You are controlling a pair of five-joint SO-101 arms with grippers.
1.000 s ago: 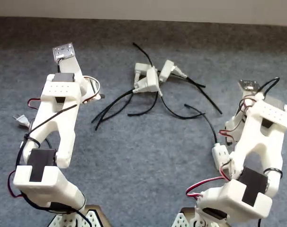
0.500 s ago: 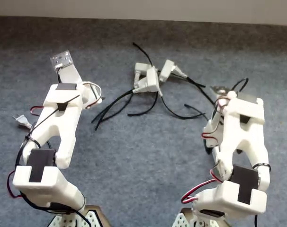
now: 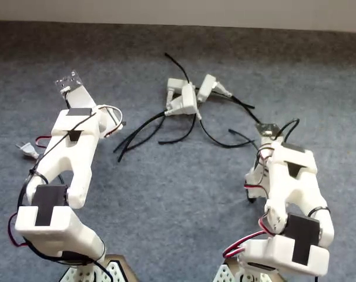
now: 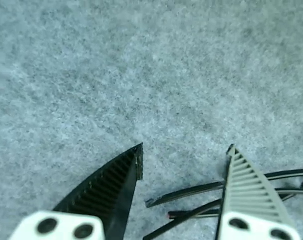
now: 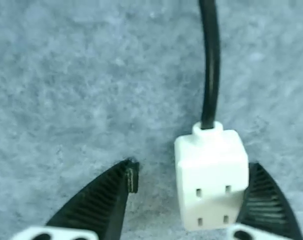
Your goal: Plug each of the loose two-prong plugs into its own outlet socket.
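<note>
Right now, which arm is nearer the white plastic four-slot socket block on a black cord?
Right. The right arm straddles the white socket block with open jaws; the left arm sits far across the carpet.

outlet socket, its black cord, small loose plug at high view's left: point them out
outlet socket (image 5: pixel 211 162), right wrist view, top face
black cord (image 5: pixel 209 60), right wrist view, mid-length
small loose plug (image 3: pixel 27 150), high view, white body

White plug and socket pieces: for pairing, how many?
5: three pieces clustered far centre, a small plug by the left arm, a socket block at the right gripper. Others may hide.
</note>
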